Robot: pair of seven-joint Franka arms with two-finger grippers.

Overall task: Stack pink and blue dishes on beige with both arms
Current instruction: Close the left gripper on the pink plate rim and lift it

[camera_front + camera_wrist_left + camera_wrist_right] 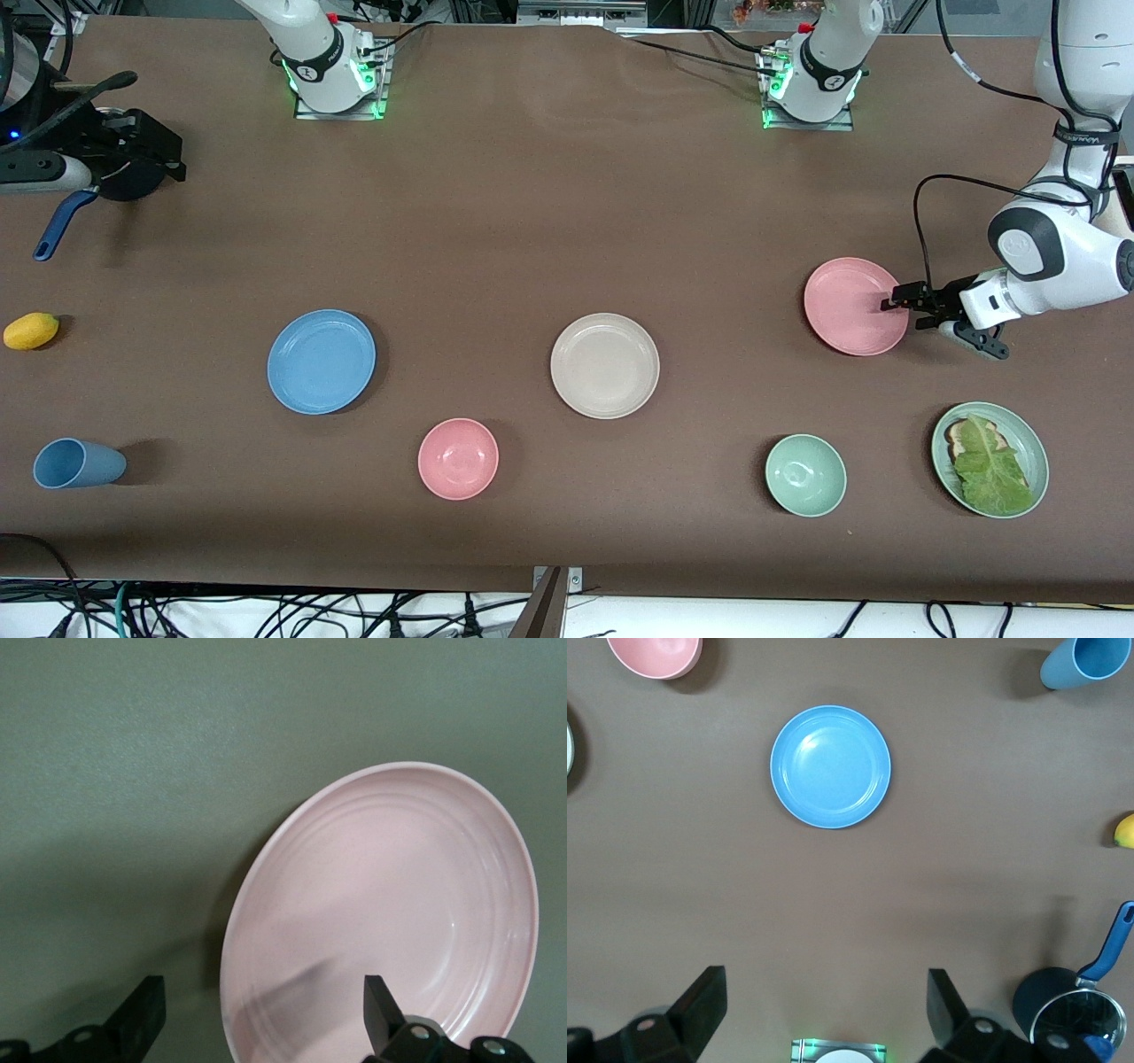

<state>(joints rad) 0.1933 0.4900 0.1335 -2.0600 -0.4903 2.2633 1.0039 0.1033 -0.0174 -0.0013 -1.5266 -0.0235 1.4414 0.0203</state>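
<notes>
No readable text, labels or nos. anywhere. Left arm (1063, 239) has a dark band w/ small pale lettering on the upper link, too small to make out. Round marks on the arm bases near the green lights can't be read either. Plates, bowls, cup: no print visible.

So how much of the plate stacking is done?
Nothing is stacked yet. The flat round beige plate sits bare mid-table. The left end effector is open at the rim of the flat round pale pink plate, one finger over it, not yet gripping. The flat round light blue plate lies untouched; the right end effector hangs open above the table.
</notes>
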